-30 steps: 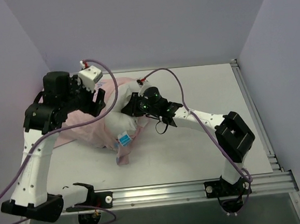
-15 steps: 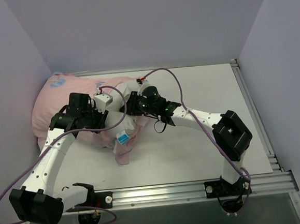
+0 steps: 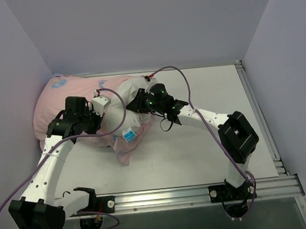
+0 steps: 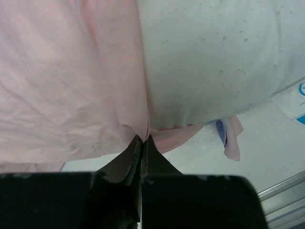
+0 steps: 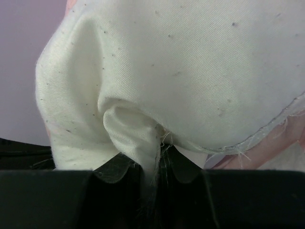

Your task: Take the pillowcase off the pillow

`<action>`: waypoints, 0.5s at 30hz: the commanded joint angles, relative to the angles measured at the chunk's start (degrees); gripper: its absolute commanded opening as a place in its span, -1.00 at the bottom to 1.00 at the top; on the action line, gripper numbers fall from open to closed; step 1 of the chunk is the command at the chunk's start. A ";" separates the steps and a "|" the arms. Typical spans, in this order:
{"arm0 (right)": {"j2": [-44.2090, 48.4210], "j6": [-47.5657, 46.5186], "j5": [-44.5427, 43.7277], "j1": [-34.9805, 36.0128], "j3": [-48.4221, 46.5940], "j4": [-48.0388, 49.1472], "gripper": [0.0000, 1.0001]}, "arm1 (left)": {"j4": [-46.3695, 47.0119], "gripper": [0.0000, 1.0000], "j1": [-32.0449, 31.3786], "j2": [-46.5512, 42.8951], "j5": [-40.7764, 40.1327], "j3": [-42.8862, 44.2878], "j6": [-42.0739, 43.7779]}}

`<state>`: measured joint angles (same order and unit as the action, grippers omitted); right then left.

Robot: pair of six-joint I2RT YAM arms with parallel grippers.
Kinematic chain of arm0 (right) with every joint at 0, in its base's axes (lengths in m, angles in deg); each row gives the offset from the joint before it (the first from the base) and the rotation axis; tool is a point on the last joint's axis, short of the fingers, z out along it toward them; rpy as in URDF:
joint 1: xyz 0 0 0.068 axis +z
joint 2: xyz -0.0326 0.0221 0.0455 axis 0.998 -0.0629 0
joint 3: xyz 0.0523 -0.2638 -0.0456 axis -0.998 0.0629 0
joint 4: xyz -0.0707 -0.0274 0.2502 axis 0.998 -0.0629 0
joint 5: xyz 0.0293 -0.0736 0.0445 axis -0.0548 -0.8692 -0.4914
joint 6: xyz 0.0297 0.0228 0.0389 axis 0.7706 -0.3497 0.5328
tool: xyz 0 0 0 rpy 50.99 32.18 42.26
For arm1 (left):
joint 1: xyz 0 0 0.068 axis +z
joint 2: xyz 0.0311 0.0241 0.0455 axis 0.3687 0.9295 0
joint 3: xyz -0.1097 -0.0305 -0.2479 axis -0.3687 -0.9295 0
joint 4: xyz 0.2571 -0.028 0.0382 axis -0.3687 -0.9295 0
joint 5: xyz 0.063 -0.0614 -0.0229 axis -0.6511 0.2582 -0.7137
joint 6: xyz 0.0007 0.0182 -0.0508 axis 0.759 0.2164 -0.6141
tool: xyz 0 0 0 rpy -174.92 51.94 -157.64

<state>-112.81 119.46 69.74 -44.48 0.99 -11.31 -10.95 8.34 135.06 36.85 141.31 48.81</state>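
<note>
The pillow (image 3: 129, 92) lies on the table (image 3: 209, 152), most of it inside the pink pillowcase (image 3: 57, 109); only one end is bared, with the label (image 3: 128, 133) at that end's near edge. The left arm's (image 3: 48, 160) jaws are pinched tight on the pillowcase hem just beside the bared end; the right arm's (image 3: 206, 121) jaws are closed on a tuck of the pillow's own white cloth. Likely best: left holds the hem firm while right draws the pillow straight out along its length, slowly, so neither thin pinch slips; the wall (image 3: 17, 67) just beside the pillow's covered end leaves left little room.
</note>
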 commanded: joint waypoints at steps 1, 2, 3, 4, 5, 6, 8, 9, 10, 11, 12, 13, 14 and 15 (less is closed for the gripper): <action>3.20 0.73 2.50 0.28 -3.30 3.74 -1.00 | 1.50 -0.95 1.78 1.10 -1.41 -1.15 1.43; 4.16 0.73 2.76 0.28 -3.30 3.74 -1.00 | 3.59 -0.96 2.92 2.23 -2.81 -1.59 1.61; 4.78 0.65 3.11 0.10 -3.12 3.66 -1.00 | 4.74 -0.95 3.71 2.94 -3.26 -2.20 1.70; 5.39 0.56 3.37 0.10 -3.12 3.48 -1.00 | 5.71 -0.96 4.50 3.73 -3.35 -2.30 1.70; 6.70 0.47 3.81 0.10 -2.68 3.22 -1.00 | 7.37 -0.95 5.73 5.48 -3.44 -2.21 1.87; 7.76 0.56 4.86 0.10 -2.16 3.04 -1.00 | 8.35 -0.96 6.18 6.28 -4.92 -2.21 1.87; 11.26 2.13 6.71 -0.69 1.51 4.18 -1.00 | 11.76 -0.95 7.41 8.30 -6.42 -2.47 1.96; 12.94 3.27 7.94 -1.39 3.54 5.32 -1.00 | 12.83 -0.96 8.80 8.75 -7.30 -2.73 2.31; 14.52 5.46 9.86 -3.22 5.82 8.11 -1.00 | 13.88 -0.95 9.43 9.45 -7.57 -3.26 2.49; 17.85 5.91 10.06 -4.20 8.28 8.40 -1.00 | 15.20 -0.95 10.04 10.67 -7.57 -3.35 2.75; 19.62 5.57 9.80 -5.08 12.31 7.62 -1.00 | 15.74 -0.96 10.74 11.21 -7.57 -3.35 2.75; 21.12 4.78 8.58 -5.78 14.00 3.87 -1.00 | 16.00 -0.95 12.67 11.82 -5.83 -2.57 2.58; 23.65 2.60 7.95 -7.35 15.50 1.74 -1.00 | 15.57 -0.95 13.64 12.78 -4.07 -1.86 2.05; 24.90 1.80 7.51 -7.89 18.65 -0.19 -1.00 | 14.87 -0.95 16.09 13.14 -1.71 -0.90 1.53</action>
<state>-97.25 121.95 74.50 -48.75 16.07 -10.93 -1.29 18.37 145.90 36.98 138.69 49.36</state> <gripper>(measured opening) 0.144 0.033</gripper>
